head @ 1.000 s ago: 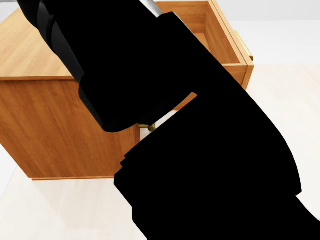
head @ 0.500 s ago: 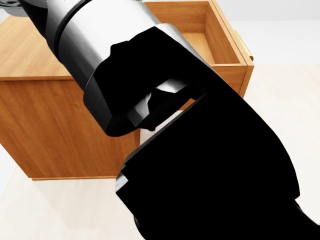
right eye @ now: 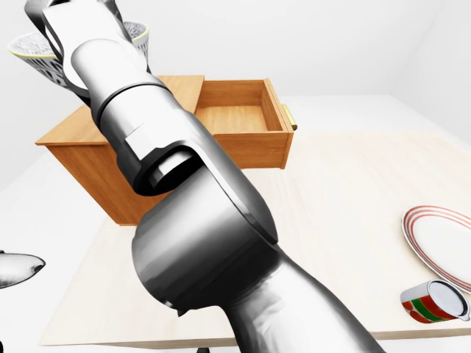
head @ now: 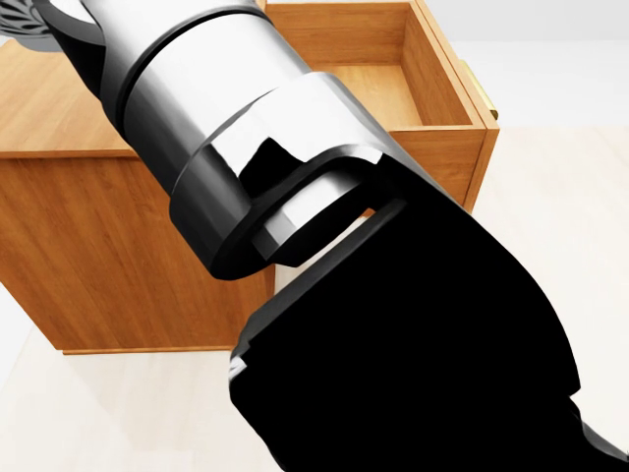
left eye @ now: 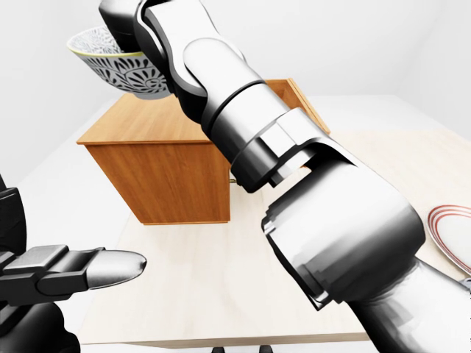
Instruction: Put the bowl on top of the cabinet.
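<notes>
Grips bowl (left eye: 110,62) aloft in right hand (left eye: 136,26), fingers apparently pinching its rim, high over the left edge of the cabinet (left eye: 158,173) top, clear of it. Holds left hand (left eye: 73,268) low by the table's (right eye: 331,191) bottom-left corner, fingers stretched straight, empty.

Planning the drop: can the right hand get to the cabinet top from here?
Probably yes: right hand holds the bowl over the cabinet top, nothing visible between; the open drawer lies aside.

we see a bare, white-walled simulated room with a homely touch: a pale wooden table (right eye: 338,191) bears a cabinet (left eye: 180,180) with an open drawer (right eye: 235,121), a red-rimmed plate (right eye: 440,243) and a striped can (right eye: 433,303).
</notes>
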You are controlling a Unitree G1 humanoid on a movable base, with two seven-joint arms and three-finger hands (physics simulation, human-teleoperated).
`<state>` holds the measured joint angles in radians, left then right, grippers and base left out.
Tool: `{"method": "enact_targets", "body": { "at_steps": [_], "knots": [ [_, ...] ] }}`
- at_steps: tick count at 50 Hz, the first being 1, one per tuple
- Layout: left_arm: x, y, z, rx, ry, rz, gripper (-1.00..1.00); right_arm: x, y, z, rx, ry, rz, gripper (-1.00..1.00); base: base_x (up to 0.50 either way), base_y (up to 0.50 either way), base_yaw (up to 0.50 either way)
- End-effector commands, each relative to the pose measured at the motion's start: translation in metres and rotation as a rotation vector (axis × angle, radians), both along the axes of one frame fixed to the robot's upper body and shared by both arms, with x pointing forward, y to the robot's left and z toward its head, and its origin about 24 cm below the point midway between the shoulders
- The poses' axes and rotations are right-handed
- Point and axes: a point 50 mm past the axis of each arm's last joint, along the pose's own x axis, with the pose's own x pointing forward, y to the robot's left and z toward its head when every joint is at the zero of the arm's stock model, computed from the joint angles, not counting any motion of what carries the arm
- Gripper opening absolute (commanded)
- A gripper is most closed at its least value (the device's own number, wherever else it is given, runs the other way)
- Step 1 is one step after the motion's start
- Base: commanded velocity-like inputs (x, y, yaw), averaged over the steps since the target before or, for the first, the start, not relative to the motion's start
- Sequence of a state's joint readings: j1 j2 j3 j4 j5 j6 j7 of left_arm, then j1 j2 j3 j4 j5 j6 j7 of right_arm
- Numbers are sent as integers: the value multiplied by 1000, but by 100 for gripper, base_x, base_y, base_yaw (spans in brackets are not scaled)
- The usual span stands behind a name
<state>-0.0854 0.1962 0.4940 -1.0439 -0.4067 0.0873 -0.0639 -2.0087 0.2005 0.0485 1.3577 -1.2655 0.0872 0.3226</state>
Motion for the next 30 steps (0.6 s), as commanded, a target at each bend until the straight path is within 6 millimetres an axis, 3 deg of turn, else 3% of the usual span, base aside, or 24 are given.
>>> {"method": "enact_targets", "body": {
  "at_steps": [1,30],
  "knots": [
    [-1,0,0,3,-4,0,100,0,3,-4,12,-24,15,-96,0,0,0],
    [0,0,0,2,0,0,100,2,10,-21,19,-5,38,-98,0,0,0]
  ]
}}
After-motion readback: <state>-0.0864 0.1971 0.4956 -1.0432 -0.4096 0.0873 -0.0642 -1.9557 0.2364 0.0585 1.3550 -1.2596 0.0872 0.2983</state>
